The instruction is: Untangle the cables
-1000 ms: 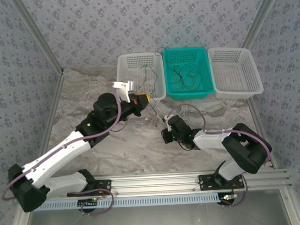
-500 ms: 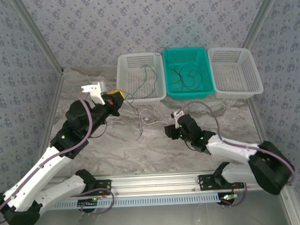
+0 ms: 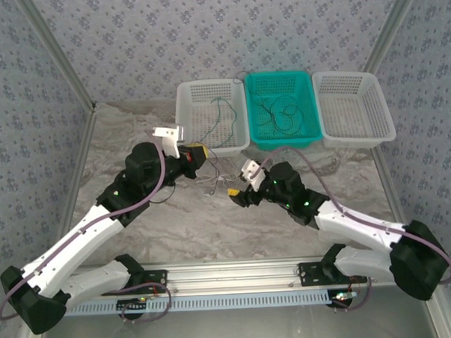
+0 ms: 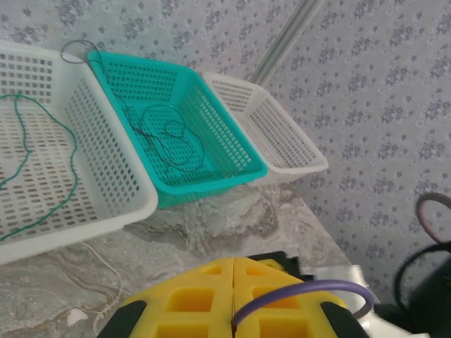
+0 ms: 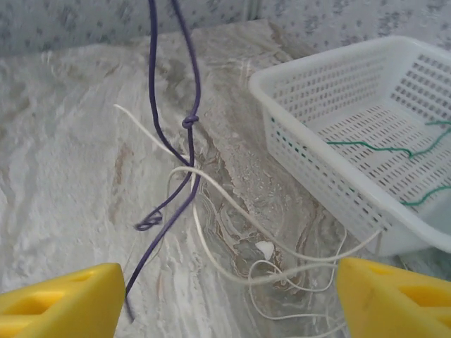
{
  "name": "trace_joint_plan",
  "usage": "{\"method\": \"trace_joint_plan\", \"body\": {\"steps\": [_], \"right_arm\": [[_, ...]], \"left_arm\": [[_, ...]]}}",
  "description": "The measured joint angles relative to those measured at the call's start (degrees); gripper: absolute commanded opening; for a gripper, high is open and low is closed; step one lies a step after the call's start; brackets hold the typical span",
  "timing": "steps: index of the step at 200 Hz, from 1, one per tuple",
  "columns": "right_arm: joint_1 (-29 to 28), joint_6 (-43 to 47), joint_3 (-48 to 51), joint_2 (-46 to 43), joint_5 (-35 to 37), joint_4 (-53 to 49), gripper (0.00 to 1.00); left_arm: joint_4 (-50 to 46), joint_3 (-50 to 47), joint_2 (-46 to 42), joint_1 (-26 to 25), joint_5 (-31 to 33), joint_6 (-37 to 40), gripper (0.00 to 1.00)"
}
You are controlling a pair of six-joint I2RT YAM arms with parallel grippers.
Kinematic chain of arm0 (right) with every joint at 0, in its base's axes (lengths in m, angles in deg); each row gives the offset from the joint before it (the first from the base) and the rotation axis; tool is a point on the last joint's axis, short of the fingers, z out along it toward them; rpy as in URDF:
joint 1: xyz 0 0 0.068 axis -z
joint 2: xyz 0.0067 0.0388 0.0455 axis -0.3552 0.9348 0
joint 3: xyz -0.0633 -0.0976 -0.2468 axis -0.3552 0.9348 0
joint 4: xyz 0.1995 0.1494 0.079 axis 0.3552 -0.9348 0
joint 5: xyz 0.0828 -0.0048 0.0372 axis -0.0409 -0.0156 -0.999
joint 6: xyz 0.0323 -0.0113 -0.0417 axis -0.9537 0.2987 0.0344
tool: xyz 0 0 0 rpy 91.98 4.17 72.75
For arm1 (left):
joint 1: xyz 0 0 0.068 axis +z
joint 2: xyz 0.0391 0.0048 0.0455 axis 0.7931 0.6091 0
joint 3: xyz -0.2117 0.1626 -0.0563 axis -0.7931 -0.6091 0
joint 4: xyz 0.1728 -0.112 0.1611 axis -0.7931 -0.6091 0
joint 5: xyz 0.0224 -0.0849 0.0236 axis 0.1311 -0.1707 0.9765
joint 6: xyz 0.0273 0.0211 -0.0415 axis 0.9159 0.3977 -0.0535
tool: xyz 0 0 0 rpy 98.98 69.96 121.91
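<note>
While L gripper (image 4: 234, 271) clamps purple cable (image 4: 303, 286), R gripper (image 5: 225, 296) hangs spread wide, empty, over its tangle w/ white cable (image 5: 224, 197) on table (image 5: 63, 176) by white basket (image 5: 310, 141).

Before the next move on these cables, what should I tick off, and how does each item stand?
1. Left gripper shut on purple cable: ok.
2. Right gripper open: ok.
3. Purple and white cable lying between the right gripper's fingers: not ok.
4. Purple cable free of white: not ok, they cross.
5. Knot in purple cable undone: not ok.
6. Green cable apart, in basket: ok.
</note>
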Motion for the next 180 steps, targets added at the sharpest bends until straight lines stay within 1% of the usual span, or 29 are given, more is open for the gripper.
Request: {"method": "trace_joint_plan", "body": {"steps": [23, 40, 48, 52, 55, 66, 72, 78, 83, 101, 109, 122, 133, 154, 163, 180], "right_arm": [[0.44, 9.64, -4.09, 8.5, -1.36, 0.17, 0.75], [0.9, 13.77, -6.93, 13.77, -1.29, 0.52, 0.7], [1.09, 15.19, -7.54, 15.28, -1.4, 1.01, 0.66], [1.2, 15.76, -7.69, 15.85, -1.55, 1.22, 0.61], [1.27, 16.11, -7.72, 16.13, -1.64, 1.31, 0.55], [1.44, 17.29, -7.74, 16.76, -2.32, 1.73, 0.27], [1.51, 17.68, -7.72, 16.94, -2.64, 1.99, 0.15], [1.53, 17.73, -7.74, 17.05, -2.86, 2.27, 0.05], [1.55, 17.68, -7.72, 17.09, -3.04, 2.56, 0.0], [1.55, 16.2, -7.04, 17.07, -3.69, 4.9, 0.0], [1.55, 14.75, -5.99, 17.03, -3.65, 6.88, 0.0], [1.49, 9.31, -2.73, 16.74, -2.23, 11.19, 0.0], [1.16, 3.39, 0.66, 16.55, 0.15, 14.69, 0.0], [-1.25, -7.82, 5.51, 15.58, 6.69, 20.96, 0.01], [-2.03, -11.78, 7.48, 14.97, 9.7, 21.97, 0.05], [-1.99, -18.27, 12.22, 13.57, 16.02, 21.11, 0.08]], "left_arm": [[-0.02, 0.04, 0.72, -1.33, -0.81, 0.04, 0.0], [-0.09, 0.11, 1.29, -2.03, -1.16, 0.42, 0.0], [-0.13, 0.15, 1.44, -2.19, -1.25, 0.5, 0.0], [-0.2, 0.15, 1.49, -2.23, -1.38, 0.59, 0.0], [-0.24, 0.15, 1.51, -2.27, -1.42, 0.7, 0.0], [-0.39, 0.26, 1.51, -2.43, -1.42, 0.96, 0.0], [-0.5, 0.39, 1.51, -2.45, -1.4, 1.11, 0.0], [-0.5, 0.48, 1.49, -2.45, -1.38, 1.31, 0.0], [-0.55, 0.57, 1.44, -2.45, -1.27, 1.4, 0.0], [-1.33, 0.66, 0.74, -2.49, 1.44, 1.73, 0.0], [-2.73, 0.66, -0.26, -2.54, 4.37, 1.66, 0.0], [-5.07, 0.63, -2.69, -2.4, 9.7, 1.38, 0.0], [-6.58, 0.28, -5.7, -1.6, 13.25, 1.31, 0.0], [-10.03, -1.75, -10.34, 0.37, 16.15, 1.05, 0.0], [-11.17, -1.88, -11.21, 1.2, 17.22, 0.92, 0.0], [-11.15, -1.86, -12.17, 2.16, 19.08, 0.9, 0.0]]}}
